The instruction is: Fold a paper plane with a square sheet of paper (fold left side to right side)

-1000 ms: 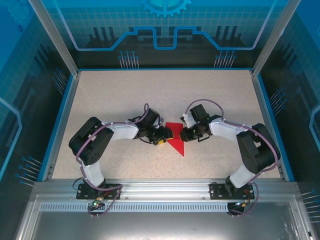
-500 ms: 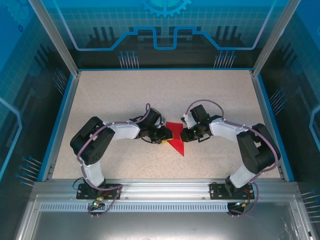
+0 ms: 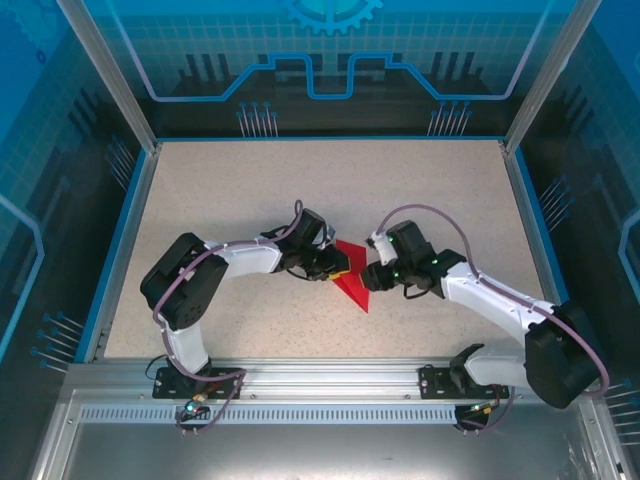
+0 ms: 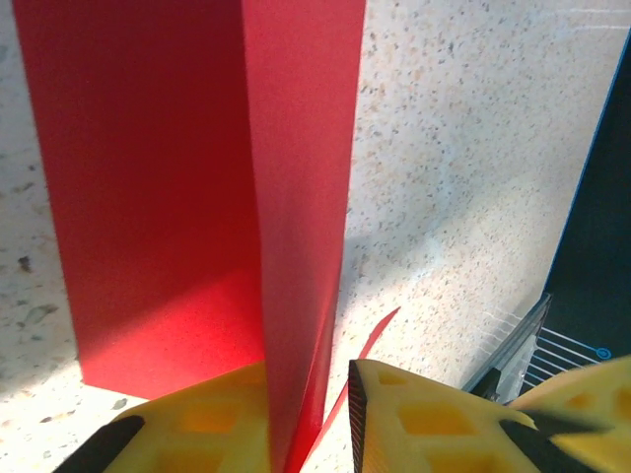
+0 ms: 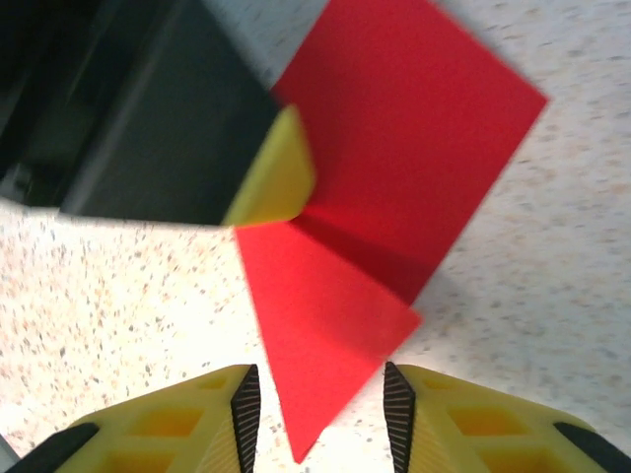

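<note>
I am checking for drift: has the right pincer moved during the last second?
Yes. Against the table, the right pincer has shifted slightly toward the near edge, and its elbow swung outward to the right.

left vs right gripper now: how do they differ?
Left gripper has a raised flap of the square sheet of paper between narrowly spaced fingers; right gripper gapes wider by the sheet's pointed corner. Left gripper sits at the sheet's left edge, right gripper at its right. Both have yellow fingers.
</note>
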Controlling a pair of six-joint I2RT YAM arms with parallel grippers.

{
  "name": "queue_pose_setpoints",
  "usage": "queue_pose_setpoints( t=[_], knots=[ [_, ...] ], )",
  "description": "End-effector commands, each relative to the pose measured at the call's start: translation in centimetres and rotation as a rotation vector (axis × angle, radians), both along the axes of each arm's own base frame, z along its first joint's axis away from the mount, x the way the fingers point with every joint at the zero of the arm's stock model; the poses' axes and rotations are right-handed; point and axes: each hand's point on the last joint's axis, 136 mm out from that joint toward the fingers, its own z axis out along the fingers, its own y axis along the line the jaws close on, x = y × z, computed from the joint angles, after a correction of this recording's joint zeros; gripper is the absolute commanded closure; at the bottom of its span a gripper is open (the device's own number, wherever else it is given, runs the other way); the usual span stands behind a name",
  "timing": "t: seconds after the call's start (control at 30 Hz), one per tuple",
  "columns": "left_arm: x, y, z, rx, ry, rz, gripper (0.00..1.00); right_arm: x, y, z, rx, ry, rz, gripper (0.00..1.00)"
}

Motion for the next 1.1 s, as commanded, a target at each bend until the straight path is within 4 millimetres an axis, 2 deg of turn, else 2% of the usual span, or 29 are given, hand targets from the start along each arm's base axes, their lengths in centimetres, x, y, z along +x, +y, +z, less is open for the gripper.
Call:
queue_pose_setpoints(
  t=[0.0,0.33,0.63,0.87,1.07],
  knots=[
    [-0.1,-0.5,1.6,-0.017,-0.024,-0.031,0.75,-0.5,0.5,-1.1,-0.057,-0.071,-0.001,0.60],
    [-0.1,-0.4,1.8,-0.014,-0.025,-0.022,0.76,-1.1,2.8,-3.7,-0.157,-0.097,0.065,0.60],
    [-0.1,-0.4,1.9,-0.011,-0.023,-0.023,0.77,-0.8,3.2,-5.3,-0.223,-0.083,0.072,0.59],
    [0.0,-0.3,2.0,-0.006,-0.026,-0.022,0.75,-0.9,2.7,-5.8,-0.250,-0.080,0.063,0.68],
    [0.0,-0.3,2.6,-0.001,-0.039,-0.029,0.65,-1.6,2.6,-6.4,-0.244,-0.053,0.075,0.80]
  ],
)
